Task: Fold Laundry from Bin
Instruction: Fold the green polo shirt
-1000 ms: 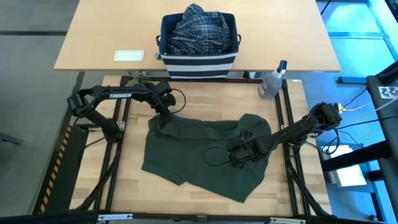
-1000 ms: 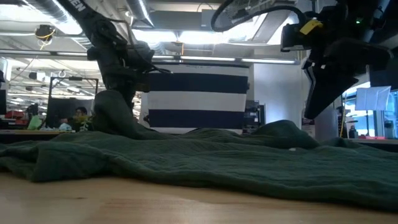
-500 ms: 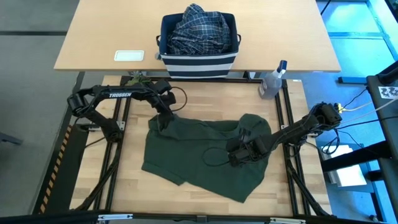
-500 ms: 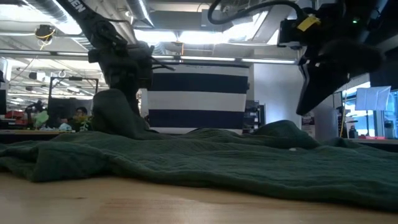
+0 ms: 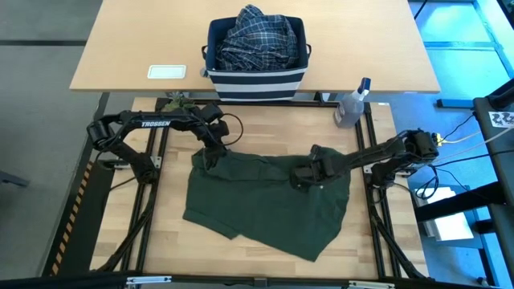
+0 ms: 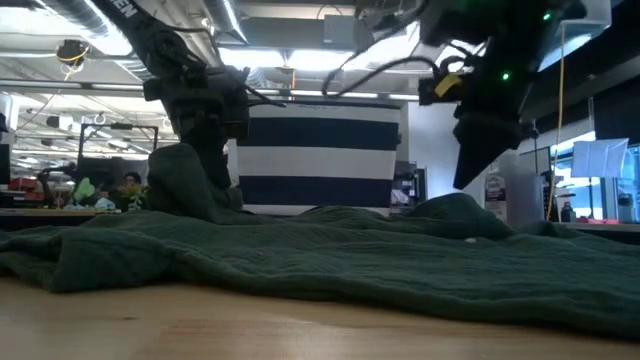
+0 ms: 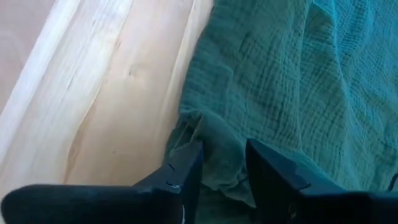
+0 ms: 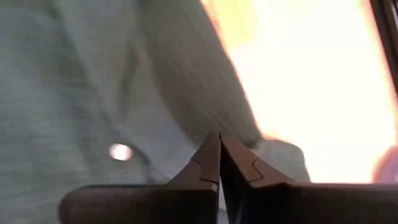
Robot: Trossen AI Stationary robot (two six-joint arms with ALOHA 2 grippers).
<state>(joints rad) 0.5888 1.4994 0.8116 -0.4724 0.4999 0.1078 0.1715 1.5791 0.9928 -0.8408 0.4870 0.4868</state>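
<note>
The dark olive-green garment [image 5: 265, 201] lies spread on the wooden table, and my left gripper [image 7: 222, 149] is part open at its far left corner. There the cloth rises in a small peak [image 6: 180, 165]. My right gripper [image 5: 297, 178] is shut and hangs a little above the garment's right part [image 6: 465, 180], touching nothing. The striped navy bin [image 5: 255, 79] stands on the far table with the plaid shirt [image 5: 257, 36] heaped in it. No black garment shows. My left gripper, part open, has a bunched fold [image 7: 217, 174] at the garment's far left corner between its two fingers; how many layers, I cannot tell. The fingers slant down from the table's far left. The corner is drawn up in a peak and the rest lies on the table.
A clear spray bottle [image 5: 351, 108] stands at the far right by the table's frame. A white card [image 5: 166, 71] lies on the far table left of the bin. Bare wood shows left of and in front of the garment.
My right gripper, still shut, has swung over the garment toward the table's far edge. The garment lies as it did, its far left corner still raised at my left gripper.
</note>
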